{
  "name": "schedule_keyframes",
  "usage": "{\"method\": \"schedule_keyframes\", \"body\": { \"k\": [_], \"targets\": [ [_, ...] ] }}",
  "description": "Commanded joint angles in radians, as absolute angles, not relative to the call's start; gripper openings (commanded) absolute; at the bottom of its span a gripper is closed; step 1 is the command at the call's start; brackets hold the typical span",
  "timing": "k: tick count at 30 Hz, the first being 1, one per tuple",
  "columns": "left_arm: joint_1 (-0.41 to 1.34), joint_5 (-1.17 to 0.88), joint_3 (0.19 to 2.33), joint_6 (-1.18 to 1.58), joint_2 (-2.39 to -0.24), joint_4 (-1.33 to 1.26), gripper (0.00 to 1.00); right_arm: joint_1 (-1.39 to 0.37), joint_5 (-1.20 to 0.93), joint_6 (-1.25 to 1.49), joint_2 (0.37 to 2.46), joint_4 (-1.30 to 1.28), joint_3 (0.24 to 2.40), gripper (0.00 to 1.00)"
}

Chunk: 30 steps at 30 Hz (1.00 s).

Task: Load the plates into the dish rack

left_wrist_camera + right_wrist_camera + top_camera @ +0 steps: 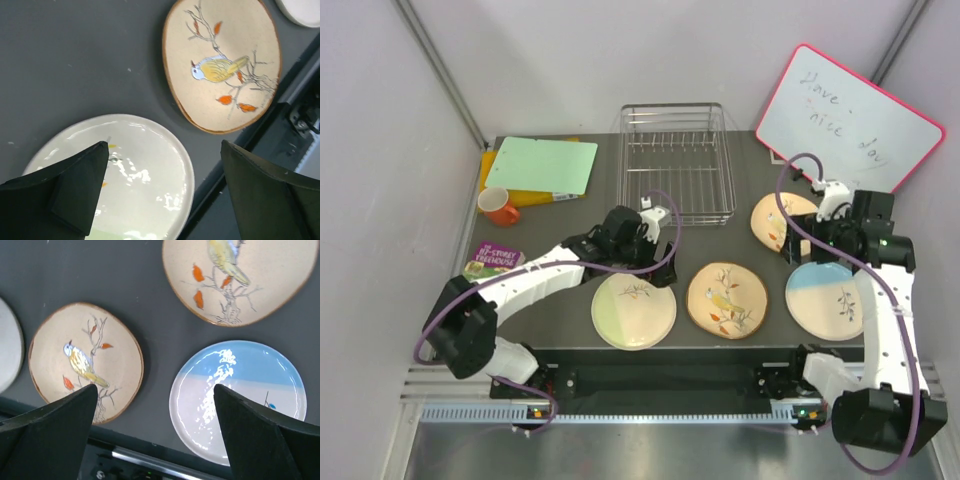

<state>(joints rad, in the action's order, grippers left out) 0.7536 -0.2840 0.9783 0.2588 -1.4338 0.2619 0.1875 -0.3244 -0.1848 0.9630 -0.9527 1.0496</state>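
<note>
Four plates lie on the dark table [570, 215]: a pale green one [634, 311] front left, a tan bird plate [727, 299] beside it, a light blue one [825, 300] front right, and another tan bird plate [777, 222] behind that. The silver wire dish rack [675, 160] stands empty at the back centre. My left gripper [642, 250] hangs open above the green plate [140, 185], touching nothing. Above the gap between the tan plate [85, 360] and the blue plate [240, 400], my right gripper [155, 387] is open and empty.
A green board [545, 165] on a yellow one, an orange cup [498, 207] and a book [492, 260] sit at the left. A pink-framed whiteboard [850, 115] leans at the back right. The front plates lie close to the table's near edge.
</note>
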Motion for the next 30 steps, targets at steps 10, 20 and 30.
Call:
{"method": "schedule_keyframes", "body": {
  "k": [10,20,30],
  "targets": [
    [0.914,-0.492,0.876,0.357,-1.486,0.048,0.64,0.248,-0.764,-0.868,1.551,-1.199,1.203,1.0],
    [1.075,-0.255,0.913,0.149,-1.561,0.058,0.07,0.247,-0.838,-1.112,1.831,-1.385,1.367,1.0],
    [1.157,-0.203,0.985,0.232,-1.744,0.008,0.0,0.207,-0.772,-1.226,2.008,-1.463,1.439,1.0]
  ]
}}
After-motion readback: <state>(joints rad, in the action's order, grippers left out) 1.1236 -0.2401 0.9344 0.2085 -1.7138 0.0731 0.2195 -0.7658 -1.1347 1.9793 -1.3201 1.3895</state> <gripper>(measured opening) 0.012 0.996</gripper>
